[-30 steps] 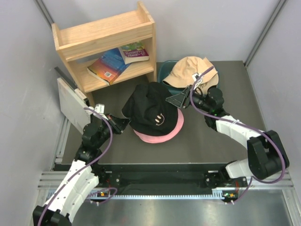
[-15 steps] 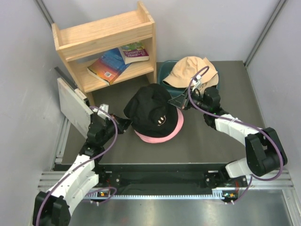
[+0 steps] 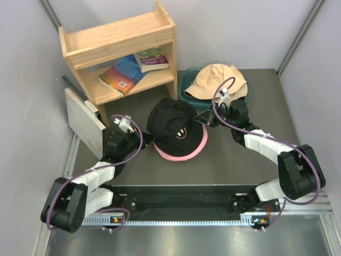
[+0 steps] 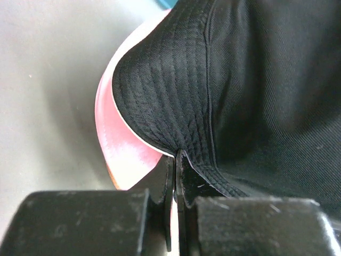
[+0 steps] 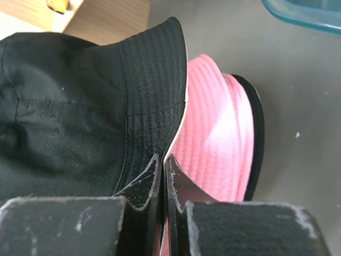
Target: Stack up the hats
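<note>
A black hat point(image 3: 173, 124) sits over a pink hat point(image 3: 186, 151) in the middle of the table. My left gripper point(image 3: 143, 140) is shut on the black hat's left brim point(image 4: 160, 106), with the pink brim point(image 4: 120, 144) just below it. My right gripper point(image 3: 205, 118) is shut on the black hat's right brim point(image 5: 154, 69), next to the pink hat point(image 5: 213, 122). A tan hat point(image 3: 216, 81) lies on the teal tub point(image 3: 187, 95) at the back.
A wooden shelf point(image 3: 120, 48) with books point(image 3: 133, 68) stands at the back left. A grey board point(image 3: 82, 121) leans at the left wall. Walls close in both sides.
Both grippers have lowered the black hat down onto the pink hat; the left arm has dropped low and the hat has settled and shrunk in outline.
</note>
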{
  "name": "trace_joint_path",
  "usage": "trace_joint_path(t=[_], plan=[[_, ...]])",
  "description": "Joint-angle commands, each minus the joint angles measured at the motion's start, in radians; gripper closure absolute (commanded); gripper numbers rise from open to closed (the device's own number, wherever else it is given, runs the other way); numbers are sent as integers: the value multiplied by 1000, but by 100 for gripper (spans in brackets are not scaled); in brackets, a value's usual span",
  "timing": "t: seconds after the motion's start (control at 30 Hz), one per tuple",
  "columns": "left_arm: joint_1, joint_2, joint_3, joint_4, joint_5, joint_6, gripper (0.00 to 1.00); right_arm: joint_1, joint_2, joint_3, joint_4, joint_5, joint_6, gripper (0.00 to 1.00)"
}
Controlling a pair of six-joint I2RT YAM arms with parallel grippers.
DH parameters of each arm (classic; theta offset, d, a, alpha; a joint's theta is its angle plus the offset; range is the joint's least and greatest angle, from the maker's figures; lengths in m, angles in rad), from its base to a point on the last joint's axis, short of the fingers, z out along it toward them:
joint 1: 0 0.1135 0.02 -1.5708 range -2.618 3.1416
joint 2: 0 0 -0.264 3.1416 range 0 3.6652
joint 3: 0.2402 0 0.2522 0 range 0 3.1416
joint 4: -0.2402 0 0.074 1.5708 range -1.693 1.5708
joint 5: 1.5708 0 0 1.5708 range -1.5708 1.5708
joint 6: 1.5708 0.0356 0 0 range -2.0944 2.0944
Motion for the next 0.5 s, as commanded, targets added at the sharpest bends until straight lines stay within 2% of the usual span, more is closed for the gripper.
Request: trace_joint_path(t=[0.0, 0.3, 0.47], plan=[[4, 65, 4, -21, 7, 18, 100, -29, -33, -46, -86, 107, -89, 100], [4, 59, 3, -125, -34, 49, 100, -26, -158, -127, -175, 126, -116, 100], [4, 109, 139, -177, -42, 122, 100, 40, -248, -179, -198, 144, -93, 100]])
